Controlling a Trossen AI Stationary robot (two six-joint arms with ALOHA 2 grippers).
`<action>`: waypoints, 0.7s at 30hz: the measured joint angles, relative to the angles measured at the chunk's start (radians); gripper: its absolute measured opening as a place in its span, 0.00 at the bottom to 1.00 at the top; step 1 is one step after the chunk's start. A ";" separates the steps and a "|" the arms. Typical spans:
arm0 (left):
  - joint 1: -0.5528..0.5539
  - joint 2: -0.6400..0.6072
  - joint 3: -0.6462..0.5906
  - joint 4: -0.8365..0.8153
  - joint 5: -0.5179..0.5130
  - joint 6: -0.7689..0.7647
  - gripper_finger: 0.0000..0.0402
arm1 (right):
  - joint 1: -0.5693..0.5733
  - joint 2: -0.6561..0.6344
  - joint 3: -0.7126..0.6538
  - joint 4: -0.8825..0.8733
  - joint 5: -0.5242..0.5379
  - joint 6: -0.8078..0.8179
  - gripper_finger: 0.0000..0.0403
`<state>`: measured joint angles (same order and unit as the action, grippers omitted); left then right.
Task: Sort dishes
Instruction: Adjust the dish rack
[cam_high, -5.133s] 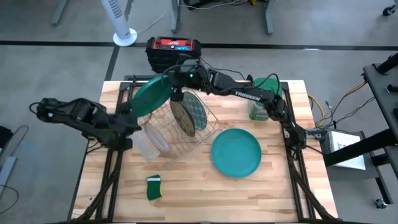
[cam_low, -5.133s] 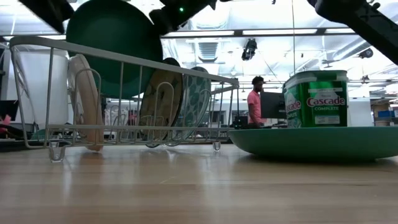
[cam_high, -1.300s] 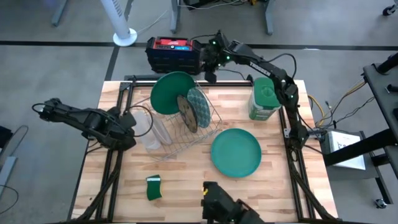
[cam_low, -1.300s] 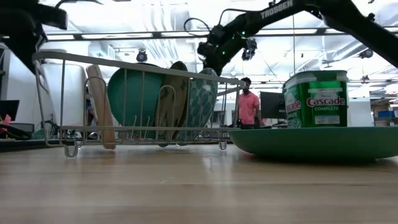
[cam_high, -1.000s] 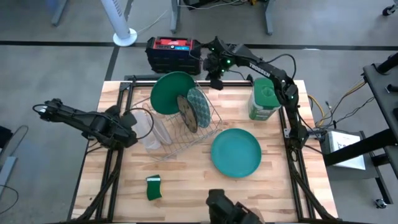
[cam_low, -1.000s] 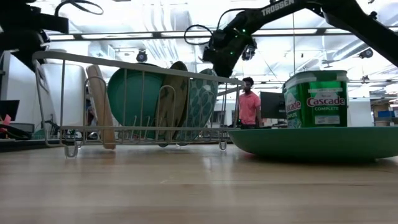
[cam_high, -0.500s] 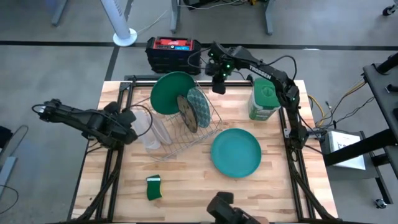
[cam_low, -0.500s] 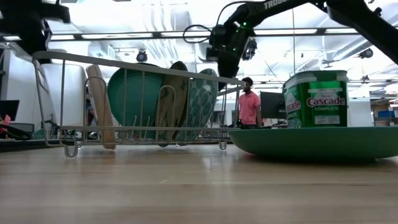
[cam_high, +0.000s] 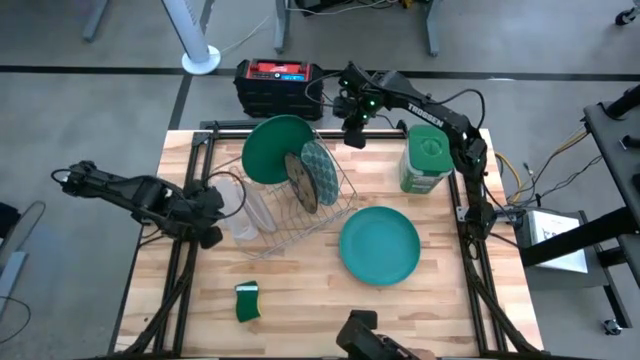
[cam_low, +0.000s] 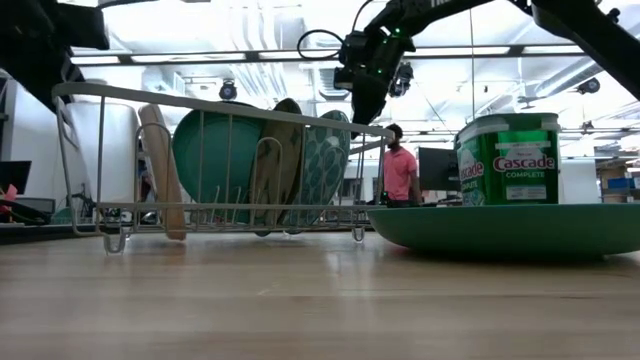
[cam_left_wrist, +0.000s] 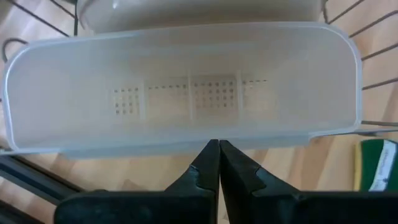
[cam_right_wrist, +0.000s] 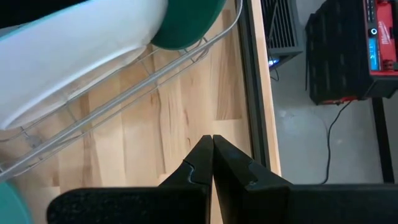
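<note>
A wire dish rack (cam_high: 300, 205) stands on the wooden counter (cam_high: 300, 290), left of centre. In it, upright on edge, are a dark green plate (cam_high: 272, 150) at the far side, a grey-green patterned plate (cam_high: 318, 172) beside it, and a whitish plate (cam_low: 160, 170) toward the left end. A teal plate (cam_high: 379, 245) lies flat on the counter to the right of the rack, nearer the front. It appears to be the one dish not yet racked.

The right gripper (cam_high: 353, 135) hangs above the counter's far edge, just beyond the rack's far right corner, its jaws pressed together and empty. The left gripper (cam_high: 210, 238) sits low at the rack's left end, against a translucent plastic bin (cam_left_wrist: 180, 93), jaws likewise closed on nothing.

The teal plate looks rigid, smooth and probably slippery, and likely breakable if dropped. Lying flat, it offers only its raised rim; a pinch across the rim at the edge nearest the right arm seems the sensible hold, kept firm because the plate's weight would hang to one side.

A green detergent tub (cam_high: 424, 160) stands at the far right, and a small green sponge (cam_high: 247, 300) lies near the front left.
</note>
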<state>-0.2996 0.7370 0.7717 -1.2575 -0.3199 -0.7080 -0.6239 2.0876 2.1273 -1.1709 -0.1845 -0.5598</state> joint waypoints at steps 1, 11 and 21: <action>0.000 0.003 -0.002 -0.002 -0.004 -0.007 0.00 | 0.000 0.000 -0.001 0.000 0.000 -0.001 0.00; 0.004 0.001 0.005 -0.161 -0.117 -0.055 0.00 | 0.000 0.000 -0.002 -0.001 -0.007 0.023 0.00; 0.007 0.001 0.035 -0.187 -0.143 -0.091 0.00 | -0.002 -0.006 -0.004 -0.157 0.233 0.135 0.00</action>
<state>-0.2924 0.7383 0.8072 -1.4443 -0.4625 -0.7986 -0.6258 2.0821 2.1235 -1.3280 0.0481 -0.4253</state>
